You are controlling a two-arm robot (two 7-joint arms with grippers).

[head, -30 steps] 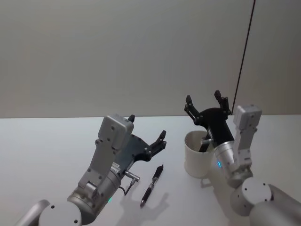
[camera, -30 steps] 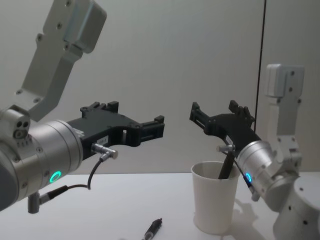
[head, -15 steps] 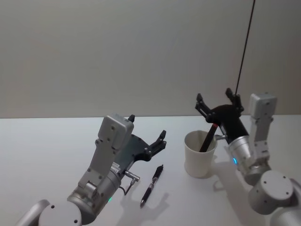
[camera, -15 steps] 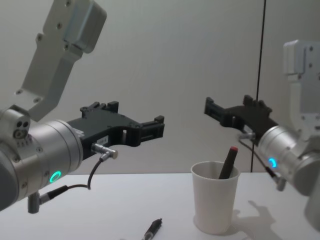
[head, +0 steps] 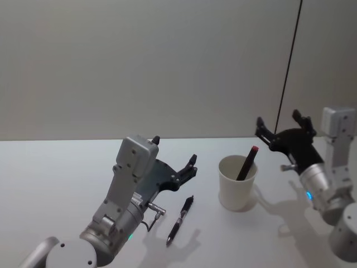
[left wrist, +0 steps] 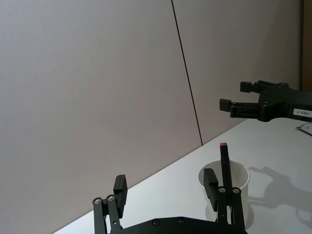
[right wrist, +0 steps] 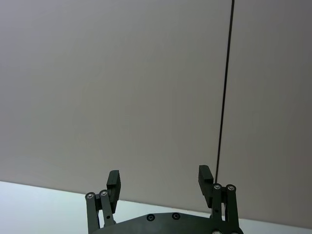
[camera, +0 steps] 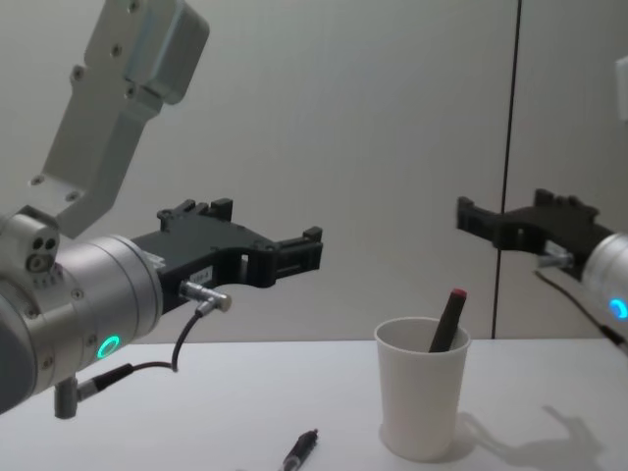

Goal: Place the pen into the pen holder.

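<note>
The pen holder (head: 238, 190), a white paper cup, stands on the table right of centre, also in the chest view (camera: 422, 402) and left wrist view (left wrist: 241, 178). A dark pen with a red tip (head: 247, 162) (camera: 447, 319) (left wrist: 224, 163) leans inside it, top sticking out. A second black pen (head: 179, 220) (camera: 299, 449) lies flat on the table left of the cup. My right gripper (head: 278, 119) (camera: 505, 211) (right wrist: 159, 175) (left wrist: 236, 95) hangs open and empty, up and to the right of the cup. My left gripper (head: 174, 151) (camera: 257, 228) (left wrist: 165, 180) is open above the lying pen.
The white table (head: 56, 167) meets a plain grey wall behind. A thin dark vertical seam (head: 287, 67) runs down the wall at the right. A short cable with a metal plug (head: 155, 211) hangs from my left wrist near the lying pen.
My right gripper has pulled away from the cup to the right, open, leaving the red-tipped pen standing in it. The left arm and the lying pen have not moved.
</note>
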